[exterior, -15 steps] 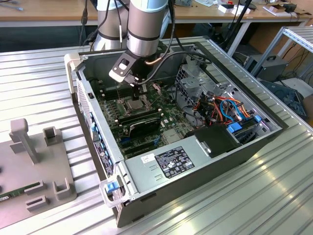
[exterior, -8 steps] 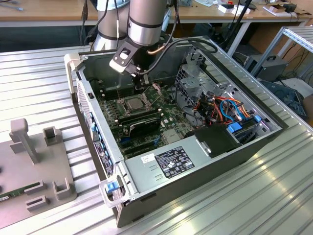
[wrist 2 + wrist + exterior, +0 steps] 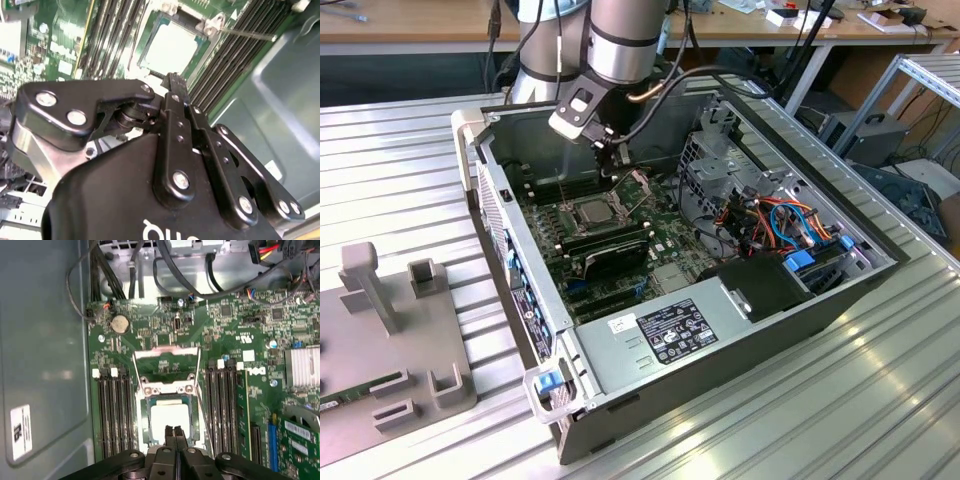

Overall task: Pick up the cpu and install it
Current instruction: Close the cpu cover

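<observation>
You are seeing the gripper (image 3: 175, 432) hovering w/ jaws pressed together, gripping nothing, over the cpu (image 3: 170, 417), which is lying in the open socket (image 3: 144, 421) of the motherboard (image 3: 150, 330).

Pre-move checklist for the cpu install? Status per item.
1. cpu in the socket: ok, its pale top lies within the socket outline.
2. cpu seated flat and correctly oriented: cannot tell.
3. gripper free of load: ok, fingertips are together with nothing between them.
4. Gripper clear of the cpu top: ok, the tips hover over its near edge.
5. load frame closed over the cpu: not ok, it stands hinged open.
6. memory slots clear of the fingers: ok, they lie to either side.
</observation>
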Tool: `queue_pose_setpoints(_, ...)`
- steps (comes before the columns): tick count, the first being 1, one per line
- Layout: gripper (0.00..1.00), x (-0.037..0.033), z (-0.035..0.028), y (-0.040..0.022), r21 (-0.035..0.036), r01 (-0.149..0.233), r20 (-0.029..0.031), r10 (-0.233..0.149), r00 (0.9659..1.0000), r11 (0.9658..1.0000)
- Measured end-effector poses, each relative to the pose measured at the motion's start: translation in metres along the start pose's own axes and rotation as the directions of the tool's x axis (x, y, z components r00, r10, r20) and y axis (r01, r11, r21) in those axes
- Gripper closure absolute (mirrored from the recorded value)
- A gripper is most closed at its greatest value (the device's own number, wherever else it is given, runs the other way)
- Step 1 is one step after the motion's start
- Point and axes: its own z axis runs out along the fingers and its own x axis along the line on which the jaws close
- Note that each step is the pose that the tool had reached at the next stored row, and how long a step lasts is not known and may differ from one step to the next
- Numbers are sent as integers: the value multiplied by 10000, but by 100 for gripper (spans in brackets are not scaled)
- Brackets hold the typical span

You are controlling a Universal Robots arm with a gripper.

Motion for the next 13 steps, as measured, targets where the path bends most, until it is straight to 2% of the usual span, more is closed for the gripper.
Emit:
queue_pose_setpoints(3, 89, 10, 6, 137, 0, 1, -1, -1, 10000, 10000)
queue_pose_setpoints(4, 89, 15, 10, 215, 0, -1, 0, 1, 10000, 10000)
queue_pose_setpoints(7, 89, 26, 19, 368, 0, 2, 0, -2, 10000, 10000)
queue_pose_setpoints(10, 89, 35, 27, 487, 1, -4, 2, 4, 10000, 10000)
queue_pose_setpoints(13, 89, 41, 31, 571, -1, -6, -2, 6, 10000, 10000)
